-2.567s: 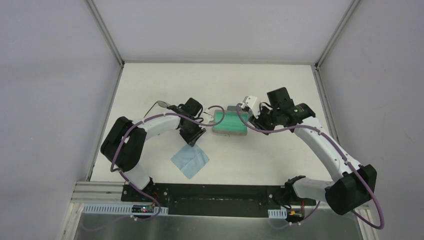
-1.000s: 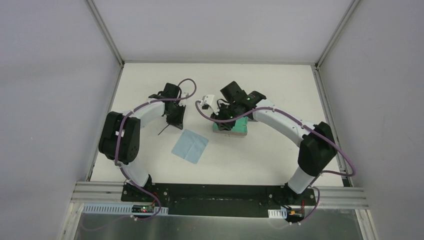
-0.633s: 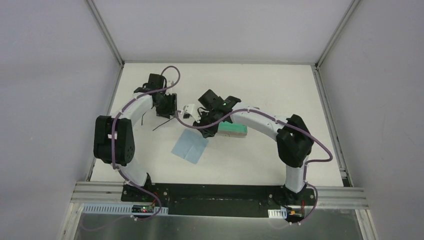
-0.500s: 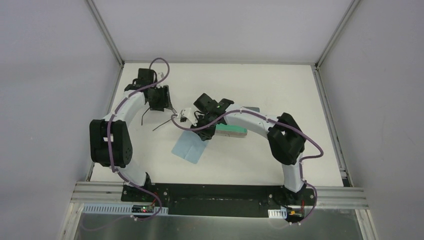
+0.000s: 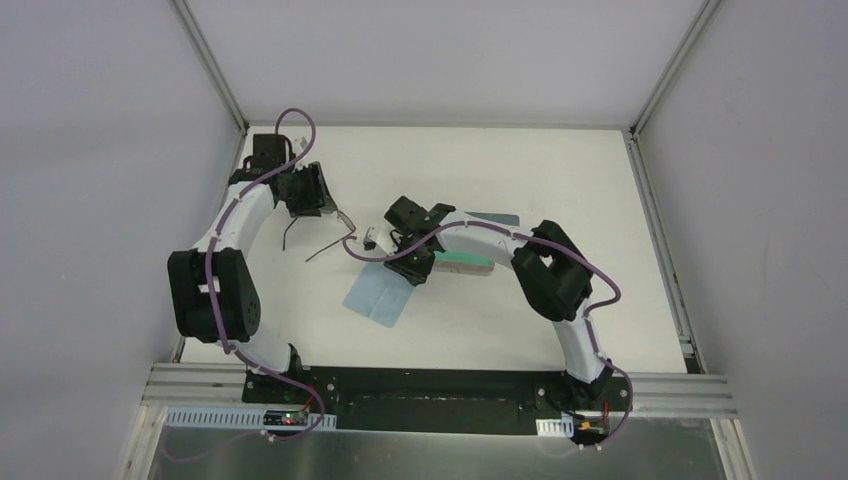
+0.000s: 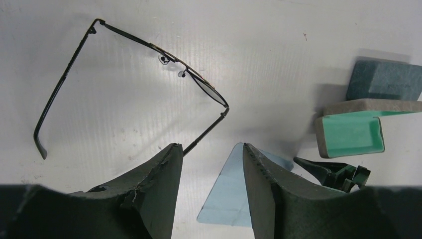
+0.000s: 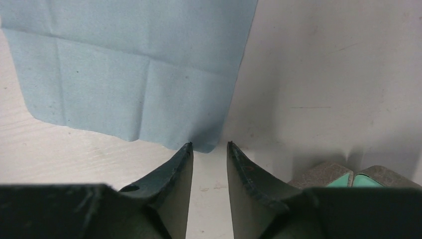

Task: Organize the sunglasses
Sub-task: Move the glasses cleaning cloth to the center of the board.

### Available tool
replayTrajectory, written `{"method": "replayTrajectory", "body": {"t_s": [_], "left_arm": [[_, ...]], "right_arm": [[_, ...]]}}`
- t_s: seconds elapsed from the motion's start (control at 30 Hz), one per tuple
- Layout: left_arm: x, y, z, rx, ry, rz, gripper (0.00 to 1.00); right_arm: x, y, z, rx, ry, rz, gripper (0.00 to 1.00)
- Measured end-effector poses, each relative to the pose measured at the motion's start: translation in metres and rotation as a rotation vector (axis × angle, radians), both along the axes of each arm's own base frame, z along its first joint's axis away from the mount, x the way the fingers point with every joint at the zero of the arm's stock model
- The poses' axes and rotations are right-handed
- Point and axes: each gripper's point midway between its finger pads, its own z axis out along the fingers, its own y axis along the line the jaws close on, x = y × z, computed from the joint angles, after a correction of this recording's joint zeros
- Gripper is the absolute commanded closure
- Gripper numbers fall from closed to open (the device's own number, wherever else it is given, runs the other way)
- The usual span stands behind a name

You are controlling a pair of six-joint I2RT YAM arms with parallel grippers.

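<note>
L gripper [image 5: 318, 203] [image 6: 208, 149]: far-left part of surface [image 5: 560, 180], jaws parted partway and gripping nothing.

Sunglasses [image 5: 325, 249] [image 6: 149, 64]: one pair seen, lying flat on surface w/ both arms unfolded, just ahead of L jaws and outside the gap. Near arm runs down to the L-hand finger in wrist view. Contact there: cannot tell. Frame front sits farther out, other arm off to the left.

Cloth [image 5: 378, 297] [image 6: 234, 194] [image 7: 134, 64]: light blue, flat, creased, between the two grippers.

R gripper [image 5: 415, 268] [image 7: 209, 147]: low over surface, jaws slightly parted w/ a narrow gap, gripping nothing. Cloth corner just ahead of gap, well apart from sunglasses.

Case [image 5: 462, 262] [image 6: 351, 134]: green-lined, open, right of cloth. Blue case [image 5: 495, 218] [image 6: 383, 79] behind it.
</note>
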Motion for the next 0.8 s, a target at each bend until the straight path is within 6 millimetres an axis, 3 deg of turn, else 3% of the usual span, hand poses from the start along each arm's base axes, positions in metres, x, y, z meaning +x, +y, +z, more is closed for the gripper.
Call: {"method": "replayTrajectory", "body": {"t_s": [0.2,0.43,0.57,0.7,0.8], "left_arm": [[-0.001,-0.001,0.005,-0.006,-0.013,-0.003,0.51],[-0.001,-0.001,0.005,-0.006,-0.013,-0.002,0.52],[-0.003,-0.002,0.002,-0.009,-0.009,-0.006,0.52],[-0.006,-0.005,-0.001,-0.025,-0.001,-0.022,0.53],[-0.007,-0.008,0.000,-0.038,-0.002,-0.036,0.59]], "right_arm": [[0.002,0.000,-0.003,-0.007,-0.009,-0.004,0.63],[0.014,0.001,-0.003,-0.025,-0.063,-0.015,0.89],[0.025,0.005,-0.003,-0.029,-0.095,-0.020,0.99],[0.046,0.011,-0.001,-0.025,-0.135,-0.030,1.00],[0.062,0.009,0.001,-0.021,-0.158,-0.045,1.00]]}}
